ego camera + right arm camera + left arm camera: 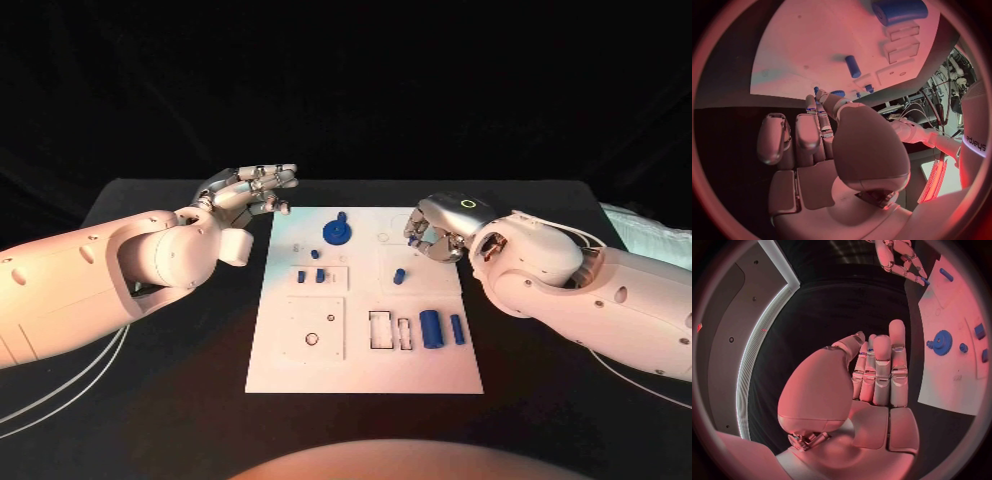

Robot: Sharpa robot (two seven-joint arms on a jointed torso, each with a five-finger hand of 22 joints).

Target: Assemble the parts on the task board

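Parts for assembly lie scattered across the white task board (289, 370) on the black tabletop (173, 420). Nearest the robot, a fat blue cylinder (430, 325) and a slimmer blue peg (457, 329) lie side by side at the board's right, just beside empty rectangular slots (381, 330), apparently staged for insertion. Left of them sits a square plate (313, 327) with small round holes. Toward the middle, two short blue pieces (310, 277) stand in a small raised block, and another blue peg (400, 274) stands alone to their right. Farther back, a blue gear (338, 231) rests on the board near its far edge.

The right robot hand (434, 235) hovers over the board's far right corner, fingers bent toward the surface; a small blue part (423, 244) shows at its fingertips, though whether it is pinched or merely underneath cannot be told from these views. The left robot hand (254, 192) waits off the board's far left corner, above the tabletop, its fingers raised close together and carrying nothing, seemingly kept clear while the other works.
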